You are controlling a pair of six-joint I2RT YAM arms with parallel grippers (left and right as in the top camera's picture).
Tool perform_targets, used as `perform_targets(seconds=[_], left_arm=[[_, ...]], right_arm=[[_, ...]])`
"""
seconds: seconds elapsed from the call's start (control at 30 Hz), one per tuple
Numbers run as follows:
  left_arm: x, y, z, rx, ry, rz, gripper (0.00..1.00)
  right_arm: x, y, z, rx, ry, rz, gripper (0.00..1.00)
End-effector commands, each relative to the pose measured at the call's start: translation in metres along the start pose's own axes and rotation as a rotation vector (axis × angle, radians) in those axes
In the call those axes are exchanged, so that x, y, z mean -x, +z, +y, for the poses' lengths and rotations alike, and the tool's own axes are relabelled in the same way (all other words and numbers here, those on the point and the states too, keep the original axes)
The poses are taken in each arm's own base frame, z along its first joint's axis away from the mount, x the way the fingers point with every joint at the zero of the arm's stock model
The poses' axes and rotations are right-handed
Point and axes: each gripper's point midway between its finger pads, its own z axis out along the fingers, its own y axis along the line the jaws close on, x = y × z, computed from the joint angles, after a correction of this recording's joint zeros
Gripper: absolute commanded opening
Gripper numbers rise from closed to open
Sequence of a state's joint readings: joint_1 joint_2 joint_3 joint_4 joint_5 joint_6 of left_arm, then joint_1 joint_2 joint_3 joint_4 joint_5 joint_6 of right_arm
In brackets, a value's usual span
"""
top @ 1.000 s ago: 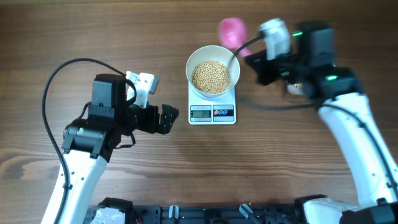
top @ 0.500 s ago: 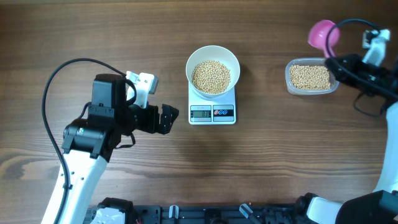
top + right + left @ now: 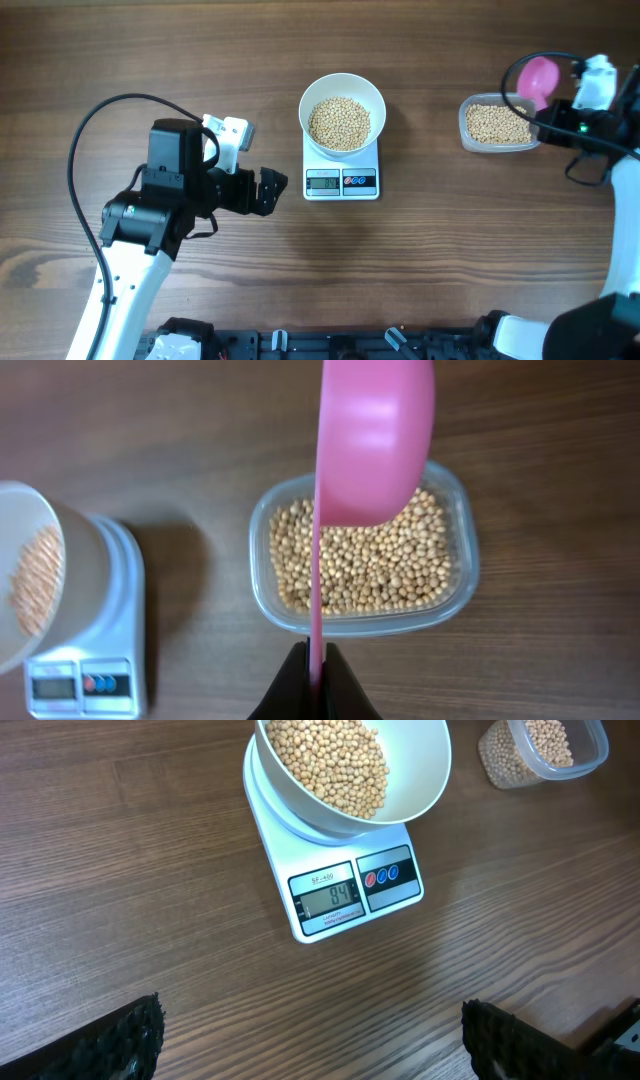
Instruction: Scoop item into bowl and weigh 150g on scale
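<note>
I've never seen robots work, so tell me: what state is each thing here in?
Bowl: on the scale, partly filled with beans.
Scale: switched on, display showing a reading.
Tub: lidless, holding beans.
Scoop: held above the tub.
Left gripper: open, empty.
Right gripper: shut on the scoop's handle.

A round white bowl [image 3: 311,94], partly filled with pale-beige beans [image 3: 339,123], sits upright on the small white square scale [image 3: 342,183] mid-table toward the far edge, its display facing the near edge.
</note>
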State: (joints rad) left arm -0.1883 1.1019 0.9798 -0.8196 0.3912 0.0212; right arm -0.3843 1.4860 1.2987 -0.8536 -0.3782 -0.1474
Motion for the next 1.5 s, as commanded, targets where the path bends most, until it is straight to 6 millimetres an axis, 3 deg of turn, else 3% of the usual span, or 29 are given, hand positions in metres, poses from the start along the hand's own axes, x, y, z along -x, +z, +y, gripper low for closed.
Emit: perform_targets(seconds=[0.0, 0.17, 0.5, 0.83, 1.47], left_arm=[[0.000, 0.000, 0.000, -0.009, -0.004, 0.002, 1.00], [0.000, 0.000, 0.000, -0.009, -0.004, 0.002, 1.00], [0.000, 0.000, 0.000, -0.009, -0.004, 0.002, 1.00], [0.000, 0.000, 0.000, -0.009, -0.004, 0.002, 1.00], [0.000, 0.000, 0.000, -0.009, -0.004, 0.002, 1.00]], right_arm=[[-0.008, 0.022, -0.007, -0.061, -0.080, 0.082, 0.04], [-0.021, 0.038, -0.016, -0.157, -0.104, 0.165, 0.04], [-0.042, 0.067, -0.022, -0.176, -0.107, 0.280, 0.04], [-0.049, 0.069, -0.024, -0.191, -0.081, 0.311, 0.04], [-0.054, 0.081, 0.016, -0.195, -0.223, 0.346, 0.04]])
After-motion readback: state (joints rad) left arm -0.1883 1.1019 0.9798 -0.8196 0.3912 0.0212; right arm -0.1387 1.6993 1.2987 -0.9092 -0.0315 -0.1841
